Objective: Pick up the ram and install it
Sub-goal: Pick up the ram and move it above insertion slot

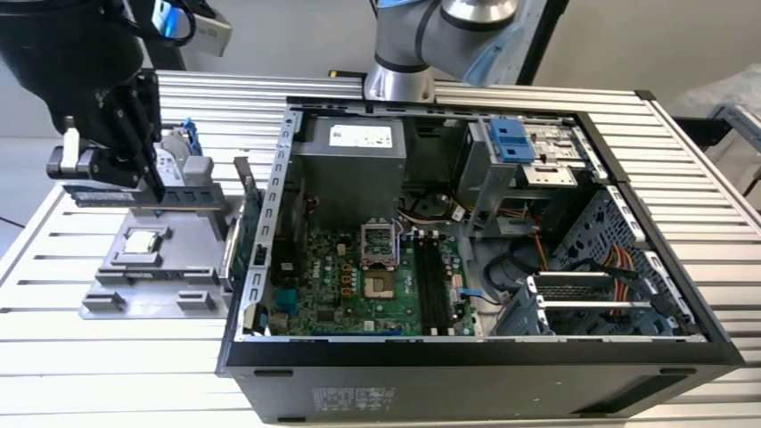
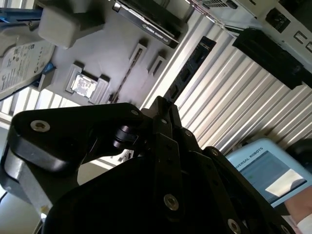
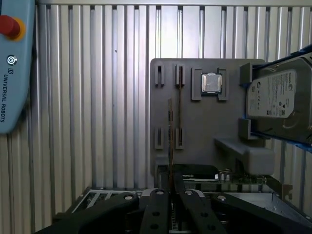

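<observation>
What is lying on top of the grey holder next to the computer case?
A processor chip and a hard drive sit on the grey holder. The gripper, shut on the ram, hides part of it.

A ribbed metal counter (image 1: 701, 223) carries an open black computer case (image 1: 476, 385). Its green motherboard (image 1: 345, 285) is exposed, and a grey power supply (image 1: 351, 147) stands against its far wall. Just beside the case, toward the counter's edge on the exterior view's left, lies a grey holder tray (image 1: 149, 290). A square silver processor chip (image 1: 142, 241) sits in one of its pockets, and a blue-framed hard drive (image 3: 275, 97) rests at one side of the tray. A pale blue teach pendant (image 3: 12, 63) lies well apart from the tray.
</observation>
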`<state>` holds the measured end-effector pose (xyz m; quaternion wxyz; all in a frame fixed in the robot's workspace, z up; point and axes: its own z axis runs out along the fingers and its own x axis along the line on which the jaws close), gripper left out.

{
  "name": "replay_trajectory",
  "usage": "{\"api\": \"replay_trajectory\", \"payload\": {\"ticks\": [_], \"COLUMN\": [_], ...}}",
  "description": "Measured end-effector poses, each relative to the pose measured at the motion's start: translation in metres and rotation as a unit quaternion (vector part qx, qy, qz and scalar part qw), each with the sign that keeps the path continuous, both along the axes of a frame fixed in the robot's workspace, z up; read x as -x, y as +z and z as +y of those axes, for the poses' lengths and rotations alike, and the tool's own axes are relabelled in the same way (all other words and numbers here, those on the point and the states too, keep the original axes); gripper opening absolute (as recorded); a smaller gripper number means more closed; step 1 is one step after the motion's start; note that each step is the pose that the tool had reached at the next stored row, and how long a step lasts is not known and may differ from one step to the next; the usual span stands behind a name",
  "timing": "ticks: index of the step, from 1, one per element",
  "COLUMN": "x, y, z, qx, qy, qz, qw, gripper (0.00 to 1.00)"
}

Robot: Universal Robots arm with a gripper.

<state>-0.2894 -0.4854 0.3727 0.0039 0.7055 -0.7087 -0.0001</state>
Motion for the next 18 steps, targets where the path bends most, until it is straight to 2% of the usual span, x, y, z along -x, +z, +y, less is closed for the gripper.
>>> {"api": "replay_trajectory", "payload": {"ticks": [18], "x": [-0.0229], "y": [0.0000], "z": [0.0000], "qx": [0.0000], "qy": [0.000], "qz": [0.0001], "qw": [1.0000], "gripper": [0.00]}}
